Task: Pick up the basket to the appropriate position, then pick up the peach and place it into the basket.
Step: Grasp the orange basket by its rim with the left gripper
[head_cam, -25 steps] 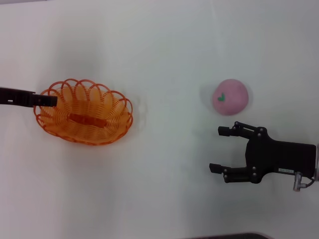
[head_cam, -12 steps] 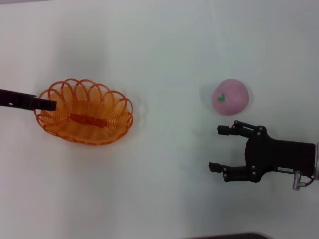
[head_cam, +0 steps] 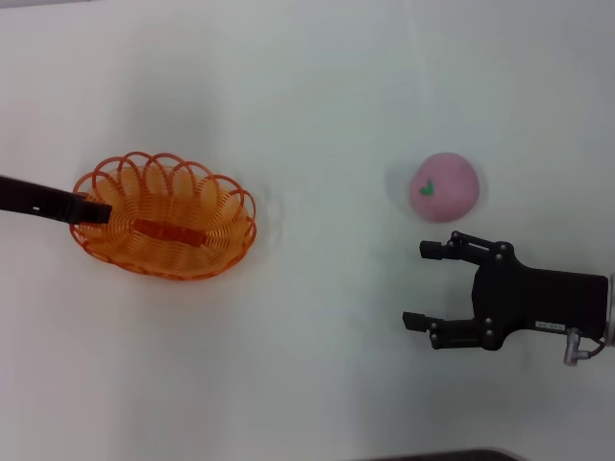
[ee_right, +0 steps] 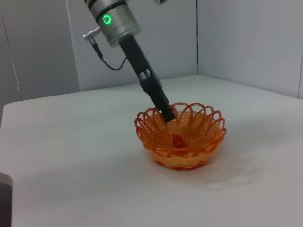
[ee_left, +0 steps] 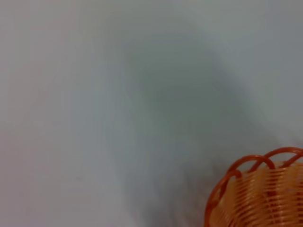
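Bare tabletop (head_cam: 327, 115) spans frame centre; only basket (head_cam: 183, 245) at left and peach (head_cam: 445, 186) at right obstruct.

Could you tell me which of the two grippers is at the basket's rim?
The left gripper: its tip sits at the rim of the basket on the robot's left. The right gripper hangs open near the peach, far from the basket.

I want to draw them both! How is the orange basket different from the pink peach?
The basket is orange, the peach pink with a small green mark. The basket is an open oval of woven wire loops you can see through; the peach is a smooth, solid ball. The basket is much wider than the peach. The left tool is at the basket's rim, while nothing touches the peach. Both sit on the white table.
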Robot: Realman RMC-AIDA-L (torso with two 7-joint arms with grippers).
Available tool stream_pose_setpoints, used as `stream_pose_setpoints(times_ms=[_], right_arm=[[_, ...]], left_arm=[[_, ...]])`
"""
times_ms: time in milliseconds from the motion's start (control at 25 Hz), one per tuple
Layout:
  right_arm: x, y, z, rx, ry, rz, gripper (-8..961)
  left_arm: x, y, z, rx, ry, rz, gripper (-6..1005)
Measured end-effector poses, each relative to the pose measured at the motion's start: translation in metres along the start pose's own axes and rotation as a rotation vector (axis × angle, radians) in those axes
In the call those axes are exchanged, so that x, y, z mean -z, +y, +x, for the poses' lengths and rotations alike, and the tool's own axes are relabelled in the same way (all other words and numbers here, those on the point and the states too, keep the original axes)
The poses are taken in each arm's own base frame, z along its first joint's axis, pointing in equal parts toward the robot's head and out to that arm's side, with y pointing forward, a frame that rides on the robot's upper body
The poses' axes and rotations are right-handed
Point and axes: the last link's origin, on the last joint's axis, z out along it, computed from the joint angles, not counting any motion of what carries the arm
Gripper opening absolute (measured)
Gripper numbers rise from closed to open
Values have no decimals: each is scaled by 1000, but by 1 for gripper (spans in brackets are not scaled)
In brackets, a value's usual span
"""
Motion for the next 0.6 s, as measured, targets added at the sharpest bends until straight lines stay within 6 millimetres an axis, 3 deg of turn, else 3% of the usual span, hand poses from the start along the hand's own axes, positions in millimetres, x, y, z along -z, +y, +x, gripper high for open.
stream_pose_setpoints(times_ms=[360, 600], right_arm=[[0, 0, 0, 0, 0, 3, 942], [0, -1, 0, 2, 0, 5, 941]], left_arm=[[-1, 3, 0, -21, -15, 3, 203], [3, 2, 1, 25, -19, 0, 155]])
